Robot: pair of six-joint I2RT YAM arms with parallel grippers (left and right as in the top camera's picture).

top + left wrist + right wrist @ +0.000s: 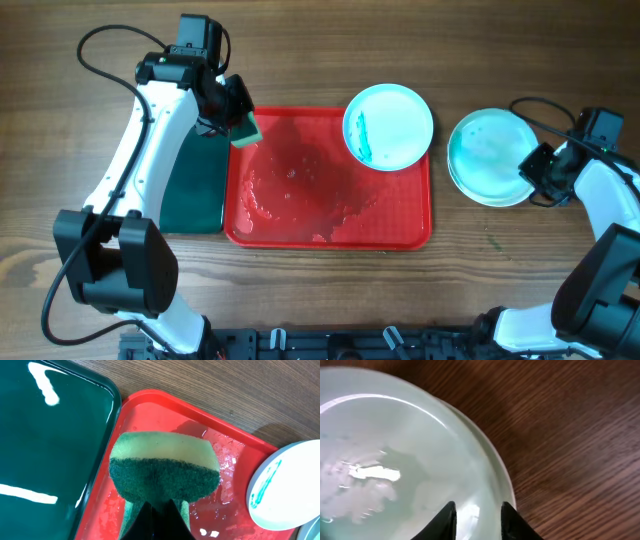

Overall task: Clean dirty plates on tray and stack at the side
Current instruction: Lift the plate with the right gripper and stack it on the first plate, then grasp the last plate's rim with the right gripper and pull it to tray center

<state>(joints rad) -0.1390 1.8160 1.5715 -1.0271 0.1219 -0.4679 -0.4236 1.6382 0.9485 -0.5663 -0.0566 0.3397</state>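
The red tray (330, 215) (170, 404) lies mid-table, wet inside. One dirty plate (398, 118) (287, 487), pale with a green smear, rests on the tray's far right corner. Two pale aqua plates (485, 155) (395, 455) are stacked on the wood right of the tray, with no smear showing. My left gripper (236, 112) (159, 508) is shut on a yellow-and-green sponge (246, 129) (165, 467), which hangs over the tray's far left corner. My right gripper (536, 166) (478, 510) stands open over the stack's right edge, its fingers apart with only the top plate's surface showing between them.
A dark green tray (196, 185) (45, 440) lies against the red tray's left side, under my left arm. Bare wooden tabletop (570, 435) surrounds the plate stack. Black cables trail at the far left and far right.
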